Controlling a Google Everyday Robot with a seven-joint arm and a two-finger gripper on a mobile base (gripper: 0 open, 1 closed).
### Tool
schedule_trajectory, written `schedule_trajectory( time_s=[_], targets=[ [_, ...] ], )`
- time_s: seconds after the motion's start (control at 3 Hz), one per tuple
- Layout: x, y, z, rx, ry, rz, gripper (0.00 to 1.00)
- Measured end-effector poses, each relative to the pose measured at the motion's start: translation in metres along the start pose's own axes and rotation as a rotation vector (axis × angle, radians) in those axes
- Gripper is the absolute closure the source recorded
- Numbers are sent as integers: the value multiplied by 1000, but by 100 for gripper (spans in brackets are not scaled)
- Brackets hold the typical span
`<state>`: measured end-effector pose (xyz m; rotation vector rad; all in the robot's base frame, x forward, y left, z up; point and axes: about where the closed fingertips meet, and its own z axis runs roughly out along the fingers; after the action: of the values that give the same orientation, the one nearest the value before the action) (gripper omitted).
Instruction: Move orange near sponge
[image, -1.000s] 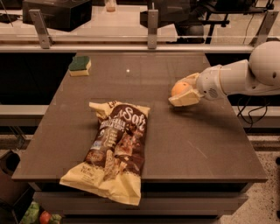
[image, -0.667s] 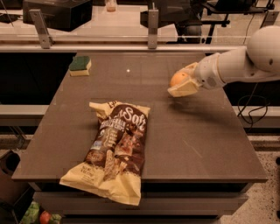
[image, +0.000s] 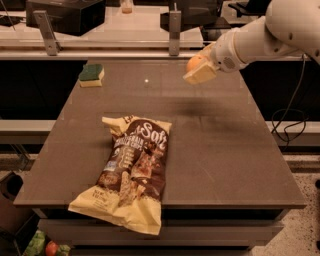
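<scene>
My gripper (image: 198, 68) is raised above the far right part of the table and is shut on the orange (image: 194, 63), which shows as a small round orange shape between the pale fingers (image: 202, 74). The white arm reaches in from the upper right. The sponge (image: 91, 75), dark green on top with a pale yellow base, lies on the table at the far left, well to the left of the gripper and the orange.
A large yellow-and-brown snack bag (image: 131, 170) lies in the middle front of the dark table (image: 225, 150). A rail with metal posts (image: 174, 32) runs behind the table. A small red fruit (image: 51, 248) lies on the floor at the lower left.
My gripper has lifted the orange off the table and carried it up and to the left, toward the far edge.
</scene>
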<state>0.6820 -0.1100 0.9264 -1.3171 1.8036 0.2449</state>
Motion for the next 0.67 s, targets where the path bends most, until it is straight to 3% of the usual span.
schedule_trajectory(
  time_s=[0.33, 0.67],
  targets=[
    [-24, -17, 16, 58, 50, -20, 100],
    [-43, -27, 48, 88, 60, -29, 100]
  ],
)
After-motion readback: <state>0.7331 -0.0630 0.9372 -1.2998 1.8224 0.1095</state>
